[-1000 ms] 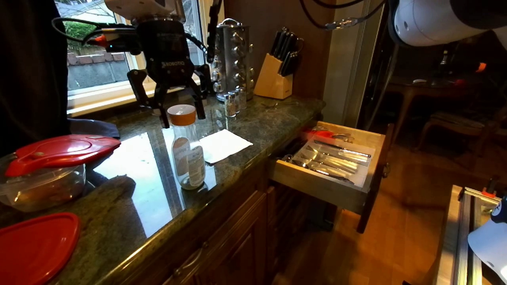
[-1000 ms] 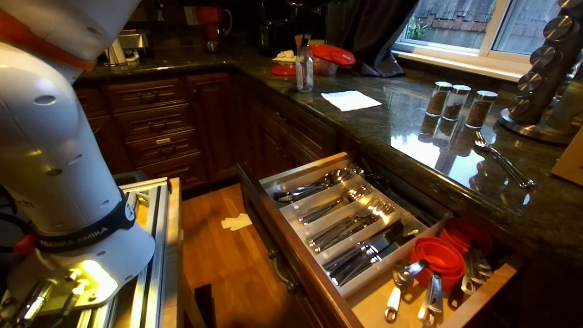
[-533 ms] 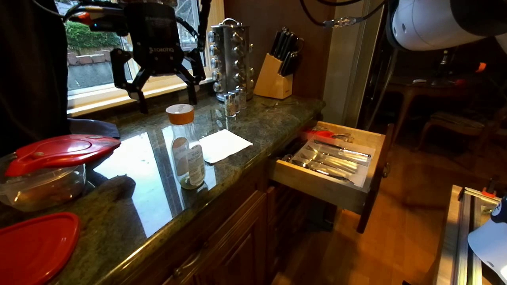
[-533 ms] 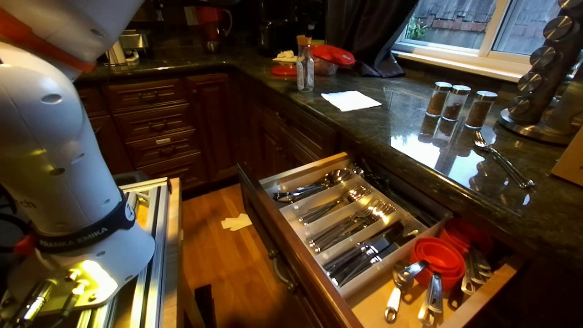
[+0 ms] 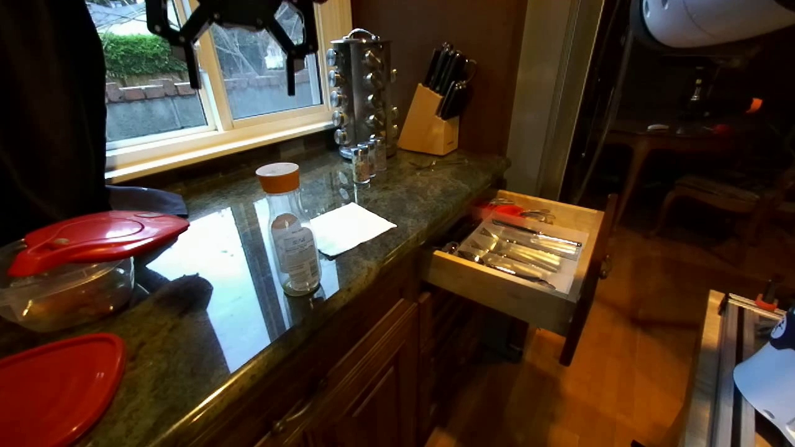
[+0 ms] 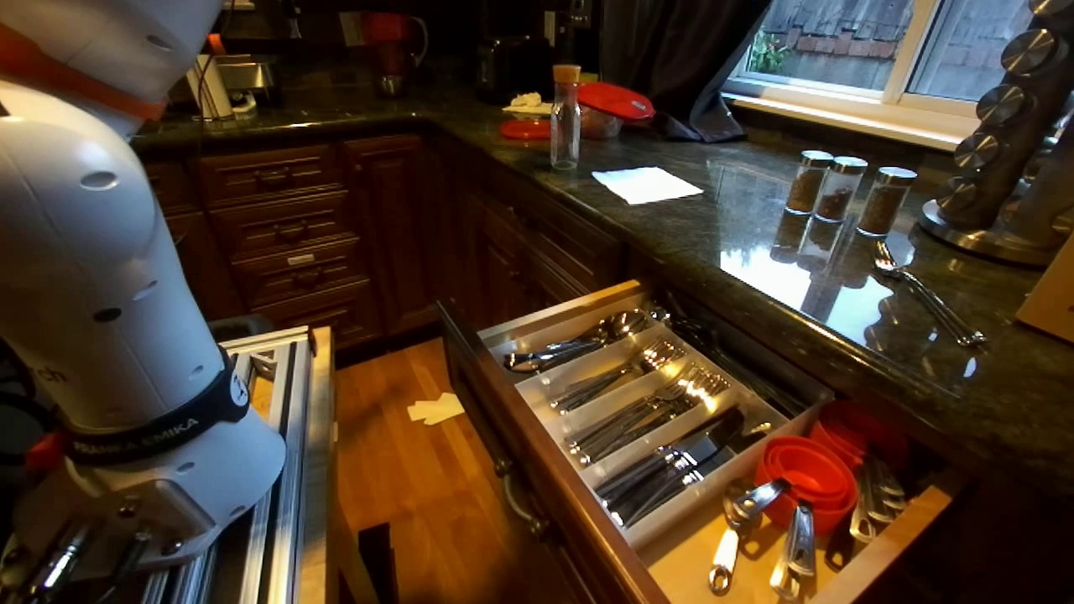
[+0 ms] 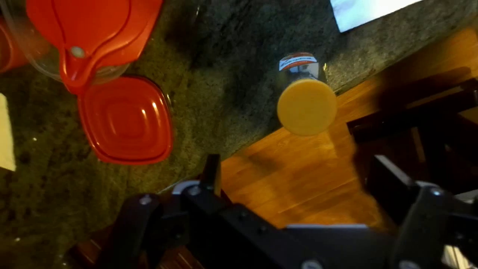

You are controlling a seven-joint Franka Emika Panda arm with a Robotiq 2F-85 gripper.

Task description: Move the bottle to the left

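Note:
The bottle [image 5: 297, 251] stands upright on the counter near its front edge, clear with a label and a wide orange cap. It also shows in an exterior view [image 6: 565, 127] and, from above, in the wrist view, where its cap [image 7: 307, 107] hides most of the body. My gripper [image 5: 242, 85] is open and empty, well above the bottle and in front of the window in an exterior view. In the wrist view the spread fingers [image 7: 298, 173] have only floor and counter edge showing between them, and the bottle lies beyond the fingertips.
A red-lidded container [image 5: 93, 248] and a red lid [image 5: 59, 391] lie left of the bottle. A white napkin [image 5: 353, 227] is right of it. Spice jars [image 6: 839, 189], a spice rack [image 5: 366, 93] and a knife block [image 5: 428, 121] stand further along. An open cutlery drawer [image 5: 515, 292] juts out.
My gripper has risen from around the bottle's cap to well above it, shifting slightly left in an exterior view, and its fingers have spread wider. The bottle has turned slightly and stays standing.

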